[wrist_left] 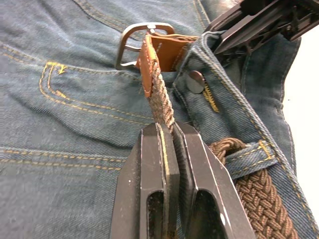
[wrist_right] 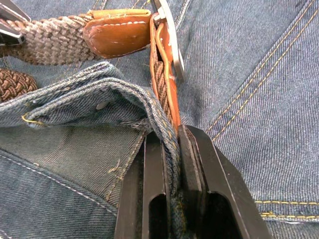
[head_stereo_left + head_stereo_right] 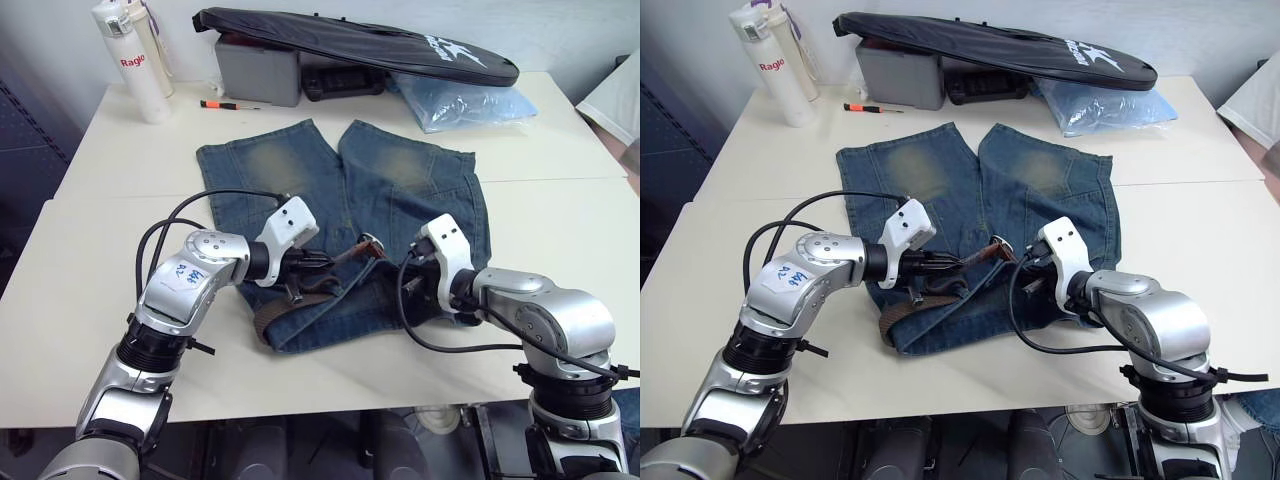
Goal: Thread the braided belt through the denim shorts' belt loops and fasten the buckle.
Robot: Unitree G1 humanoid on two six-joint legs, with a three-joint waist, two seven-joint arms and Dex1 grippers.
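Observation:
The denim shorts (image 3: 300, 170) lie flat on the white table, waistband nearest me. The braided belt (image 3: 290, 305) runs along the waistband and passes under a belt loop (image 1: 249, 159). My left gripper (image 3: 325, 260) is shut on the braided strap just behind its tan leather tip (image 1: 149, 55). That tip touches the frame of the silver buckle (image 1: 144, 35) at the fly. I cannot tell whether it passes through. My right gripper (image 3: 1025, 262) faces the left one and is shut on the belt's buckle end (image 2: 167, 94), with a fold of waistband also pinched.
Along the table's far side stand white bottles (image 3: 130, 60), a grey box (image 3: 258, 72), a long black bag (image 3: 350, 45) and a blue plastic bag (image 3: 460, 100). An orange screwdriver (image 3: 225, 104) lies near the bottles. The table's front edge is just below the waistband.

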